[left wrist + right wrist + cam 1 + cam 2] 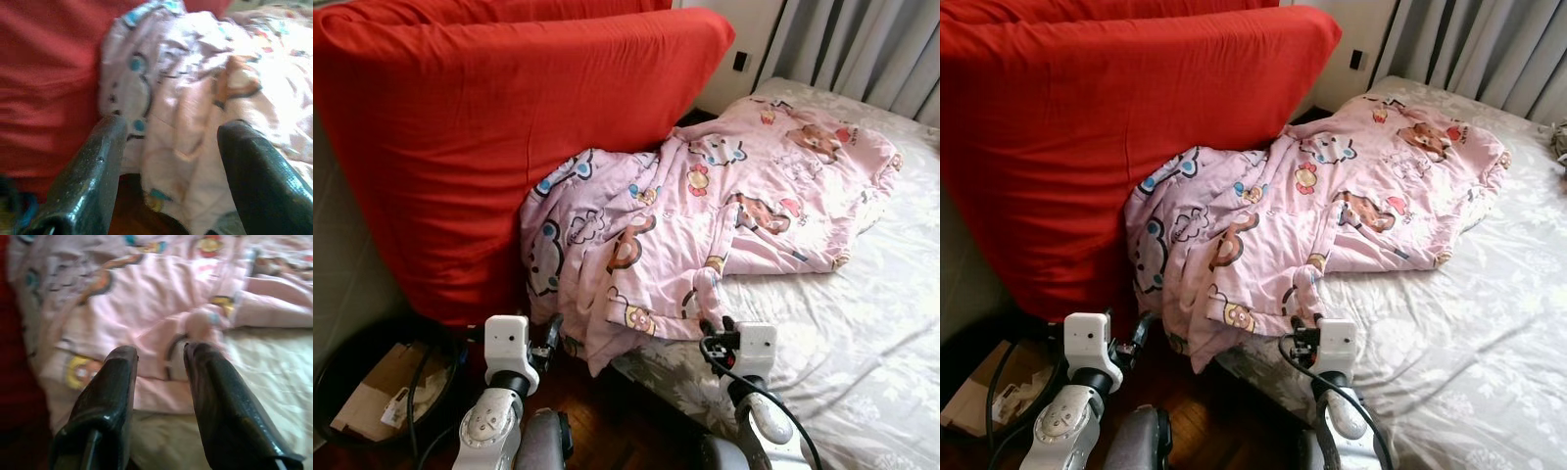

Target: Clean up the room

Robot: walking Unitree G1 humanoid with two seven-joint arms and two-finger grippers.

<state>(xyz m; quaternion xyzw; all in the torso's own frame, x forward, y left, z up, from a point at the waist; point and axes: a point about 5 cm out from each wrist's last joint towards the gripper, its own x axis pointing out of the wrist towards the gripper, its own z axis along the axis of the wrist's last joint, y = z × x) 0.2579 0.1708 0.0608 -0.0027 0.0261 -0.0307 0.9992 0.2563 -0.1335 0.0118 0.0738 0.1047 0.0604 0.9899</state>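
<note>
Blanket (705,215): soft matt cloth, pink cartoon print, crumpled. Red cover (509,127): matt cloth, smooth, faint creases. Bed sheet (862,333): pale cloth, slight sheen, floral pattern. Floor (607,421): dark glossy wood. Left pincer (168,161) fingers (93,176): glossy black, finely pitted. Box (382,392): matt cardboard.

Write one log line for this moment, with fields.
phase: reaching | left gripper: open, near pink blanket | right gripper: open, over blanket edge | bed

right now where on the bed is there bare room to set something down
Bare sheet lies right of the pink blanket, reaching toward the curtain. The bed's left side is crowded: the blanket is heaped against the red cushion, both claws at its hanging edge.
</note>
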